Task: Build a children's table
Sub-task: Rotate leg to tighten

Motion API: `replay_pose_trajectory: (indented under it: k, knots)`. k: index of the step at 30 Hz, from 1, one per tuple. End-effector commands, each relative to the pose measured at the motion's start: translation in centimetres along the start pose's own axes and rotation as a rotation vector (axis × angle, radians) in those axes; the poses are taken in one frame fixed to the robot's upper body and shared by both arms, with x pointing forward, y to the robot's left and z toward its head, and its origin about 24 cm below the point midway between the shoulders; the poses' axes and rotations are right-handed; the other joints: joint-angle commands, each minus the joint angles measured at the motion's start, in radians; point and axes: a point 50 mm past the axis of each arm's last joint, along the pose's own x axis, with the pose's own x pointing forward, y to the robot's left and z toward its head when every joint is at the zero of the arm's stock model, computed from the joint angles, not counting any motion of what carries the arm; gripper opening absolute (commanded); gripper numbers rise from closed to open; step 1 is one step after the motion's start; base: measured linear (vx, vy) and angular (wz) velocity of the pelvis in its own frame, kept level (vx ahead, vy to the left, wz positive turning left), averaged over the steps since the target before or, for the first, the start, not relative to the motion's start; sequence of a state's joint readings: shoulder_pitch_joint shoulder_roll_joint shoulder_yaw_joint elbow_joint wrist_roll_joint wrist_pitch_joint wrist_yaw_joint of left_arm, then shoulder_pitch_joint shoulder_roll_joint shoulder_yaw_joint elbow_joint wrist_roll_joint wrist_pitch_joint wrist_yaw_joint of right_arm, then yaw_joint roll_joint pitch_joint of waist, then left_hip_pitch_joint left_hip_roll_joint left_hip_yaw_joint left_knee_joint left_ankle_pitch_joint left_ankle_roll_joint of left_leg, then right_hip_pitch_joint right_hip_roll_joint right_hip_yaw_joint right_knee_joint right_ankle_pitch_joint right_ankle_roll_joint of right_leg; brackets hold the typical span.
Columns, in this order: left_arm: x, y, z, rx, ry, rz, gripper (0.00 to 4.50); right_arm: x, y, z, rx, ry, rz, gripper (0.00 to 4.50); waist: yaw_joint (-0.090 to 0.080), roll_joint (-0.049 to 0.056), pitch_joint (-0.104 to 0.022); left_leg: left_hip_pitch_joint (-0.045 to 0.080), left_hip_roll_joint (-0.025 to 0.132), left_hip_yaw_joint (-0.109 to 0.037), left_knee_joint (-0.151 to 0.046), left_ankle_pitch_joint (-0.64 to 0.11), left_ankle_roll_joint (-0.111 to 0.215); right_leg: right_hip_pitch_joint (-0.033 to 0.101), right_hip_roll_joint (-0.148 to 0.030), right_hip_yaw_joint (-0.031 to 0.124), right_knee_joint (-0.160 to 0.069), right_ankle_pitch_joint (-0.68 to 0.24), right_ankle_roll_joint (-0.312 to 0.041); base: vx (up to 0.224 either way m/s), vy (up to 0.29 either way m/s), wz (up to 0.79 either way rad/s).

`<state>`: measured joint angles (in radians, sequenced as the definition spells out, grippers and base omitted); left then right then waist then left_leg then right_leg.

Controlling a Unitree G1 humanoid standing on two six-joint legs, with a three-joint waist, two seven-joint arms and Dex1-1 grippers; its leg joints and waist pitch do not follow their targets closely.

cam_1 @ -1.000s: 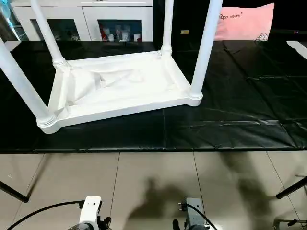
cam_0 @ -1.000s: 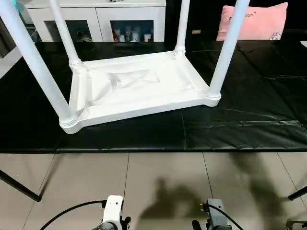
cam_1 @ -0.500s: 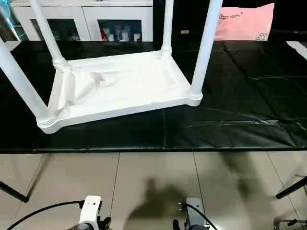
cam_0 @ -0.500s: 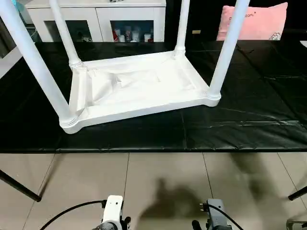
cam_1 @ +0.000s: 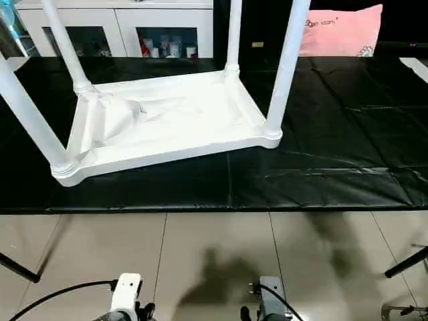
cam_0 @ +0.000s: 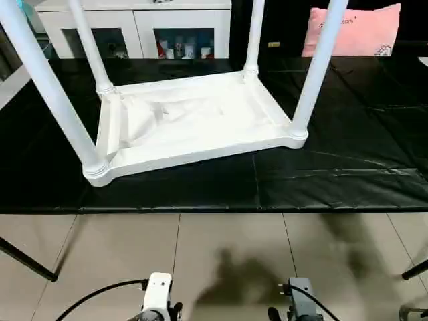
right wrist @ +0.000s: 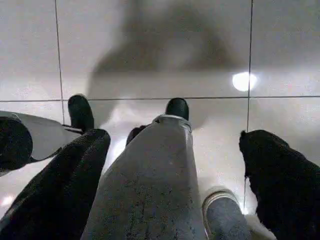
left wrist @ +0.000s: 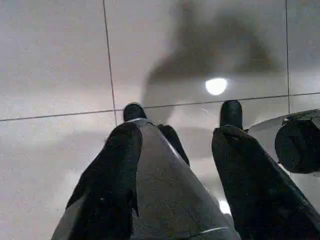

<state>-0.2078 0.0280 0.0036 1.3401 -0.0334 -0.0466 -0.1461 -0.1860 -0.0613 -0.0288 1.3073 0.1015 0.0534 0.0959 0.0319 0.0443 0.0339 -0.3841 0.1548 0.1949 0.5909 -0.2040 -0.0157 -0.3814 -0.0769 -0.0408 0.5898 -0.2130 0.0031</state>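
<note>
The children's table lies upside down on a black mat. Its white tabletop [cam_0: 200, 127] shows a rimmed underside. A white leg stands in each corner socket: near left [cam_0: 53, 93], far left [cam_0: 90, 47], far right [cam_0: 253, 37] and near right [cam_0: 311, 73]. My left gripper [left wrist: 177, 135] hangs low over the tiled floor, far from the table, its black fingers [left wrist: 112, 180] open with nothing between them. My right gripper [right wrist: 175, 142] hangs the same way, its fingers [right wrist: 75, 175] wide open and empty. Grey parts of my own body lie beyond both gaps.
The black mat [cam_0: 334, 180] ends at a straight front edge, with grey floor tiles [cam_0: 221, 254] between it and me. A white glass-door cabinet [cam_0: 134, 27] and a pink pillow [cam_0: 354, 30] stand behind. Black stand legs cross the floor at left [cam_0: 27, 261] and right [cam_0: 414, 271].
</note>
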Motion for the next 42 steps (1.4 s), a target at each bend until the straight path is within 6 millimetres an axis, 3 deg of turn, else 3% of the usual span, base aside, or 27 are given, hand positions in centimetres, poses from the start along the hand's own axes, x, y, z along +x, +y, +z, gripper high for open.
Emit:
replay_pose_trajectory:
  k: [1, 42]
  knots:
    - [-0.03, 0.17, -0.18, -0.002, 0.012, 0.005, 2.6, -0.03, -0.01, -0.62, -0.007, 0.024, -0.001, 4.5, -0.001, -0.003, -0.031, 0.018, 0.097, -0.042, -0.093, -0.332, 0.027, 0.019, -0.1, 0.05, -0.084, -0.192, -0.251, 0.0, 0.0, 0.0]
    - [-0.03, 0.17, -0.18, -0.002, 0.012, 0.005, 2.6, -0.03, -0.01, -0.62, -0.007, 0.024, -0.001, 4.5, -0.001, -0.004, -0.031, 0.018, 0.096, -0.042, -0.092, -0.326, 0.029, 0.02, -0.099, 0.05, -0.083, -0.188, -0.251, 0.0, 0.0, 0.0]
